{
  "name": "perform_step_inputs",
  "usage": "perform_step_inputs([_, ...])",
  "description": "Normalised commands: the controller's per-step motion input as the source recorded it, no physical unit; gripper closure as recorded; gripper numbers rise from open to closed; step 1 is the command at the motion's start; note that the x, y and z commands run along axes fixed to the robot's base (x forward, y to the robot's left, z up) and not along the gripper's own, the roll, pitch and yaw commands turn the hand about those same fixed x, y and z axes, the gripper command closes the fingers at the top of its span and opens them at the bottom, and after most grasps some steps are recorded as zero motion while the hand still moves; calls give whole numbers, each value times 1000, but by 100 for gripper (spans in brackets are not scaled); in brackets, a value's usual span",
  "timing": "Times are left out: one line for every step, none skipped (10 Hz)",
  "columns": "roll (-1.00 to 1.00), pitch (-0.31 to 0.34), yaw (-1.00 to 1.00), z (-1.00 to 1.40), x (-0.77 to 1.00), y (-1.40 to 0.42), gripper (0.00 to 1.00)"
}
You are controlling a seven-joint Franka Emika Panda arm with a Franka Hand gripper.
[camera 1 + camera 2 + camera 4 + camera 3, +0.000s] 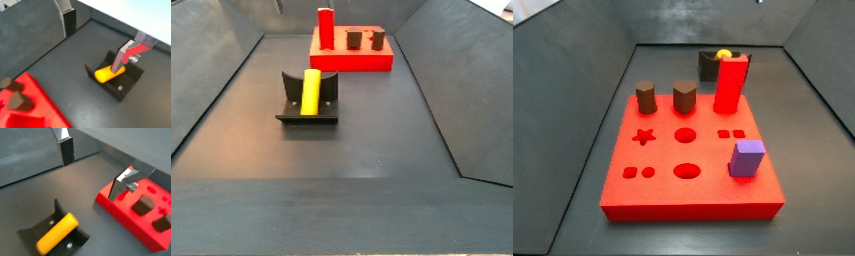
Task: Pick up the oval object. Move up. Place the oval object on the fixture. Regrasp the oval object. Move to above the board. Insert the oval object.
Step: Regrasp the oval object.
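Oval object (pixel 307 90) seated in fixture (pixel 329 104) on floor, well apart from board (pixel 350 59). Tool (pixel 100 42) above it, fingers (pixel 69 22) wide, empty. Regrasp judged next: peg to be centred between pads before closing.
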Motion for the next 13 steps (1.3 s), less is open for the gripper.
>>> perform_step_inputs([1000,20,10,15,-34,-24,0])
perform_step_inputs([1000,15,11,13,-28,-22,0])
perform_step_inputs([1000,11,11,10,-23,-22,0])
perform_step_inputs([1000,7,13,5,-16,-18,0])
perform_step_inputs([1000,8,16,3,-17,-18,0])
perform_step_inputs([1000,12,17,6,-12,-19,0])
perform_step_inputs([1000,17,19,5,-4,-19,0])
perform_step_inputs([1000,22,21,-4,10,-20,0])
perform_step_inputs([1000,33,26,-2,21,-23,0])
perform_step_inputs([1000,44,30,-2,32,-26,0])
perform_step_inputs([1000,52,33,-7,43,-25,0])
perform_step_inputs([1000,76,44,-11,61,-28,0])
perform_step_inputs([1000,99,54,-8,72,-31,0])
